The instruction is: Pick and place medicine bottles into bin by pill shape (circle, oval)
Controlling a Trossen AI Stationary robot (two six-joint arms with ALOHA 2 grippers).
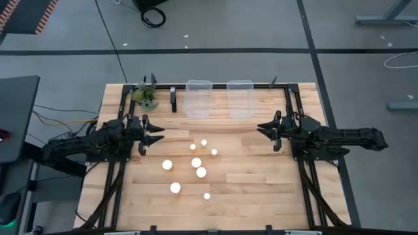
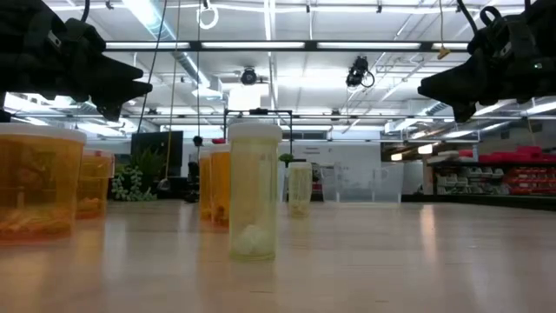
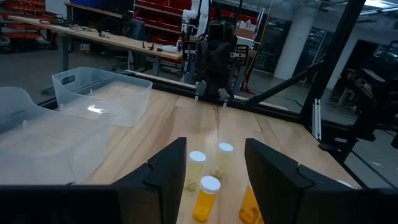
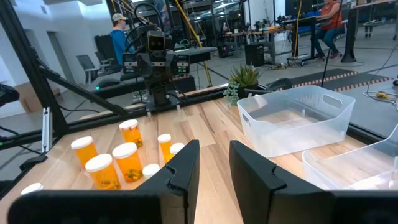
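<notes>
Several small orange medicine bottles point(image 1: 196, 163) with white caps stand upright on their bases on the wooden table point(image 1: 261, 189), in a loose group at its middle. They also show in the left wrist view point(image 3: 208, 198), the right wrist view point(image 4: 127, 162) and the low view point(image 2: 254, 196). My left gripper point(image 1: 159, 136) hovers open, left of the group and above the table; its fingers frame the bottles from a distance in its wrist view point(image 3: 216, 149). My right gripper point(image 1: 260, 129) hovers open, right of the group point(image 4: 214, 149). Neither touches anything.
Two clear plastic bins point(image 1: 198, 98) point(image 1: 240, 98) stand side by side at the far edge. A small green plant point(image 1: 145, 96) sits at the far left corner. Black frame rails run along the table's left and right sides. People show in the room beyond the table point(image 4: 118, 37).
</notes>
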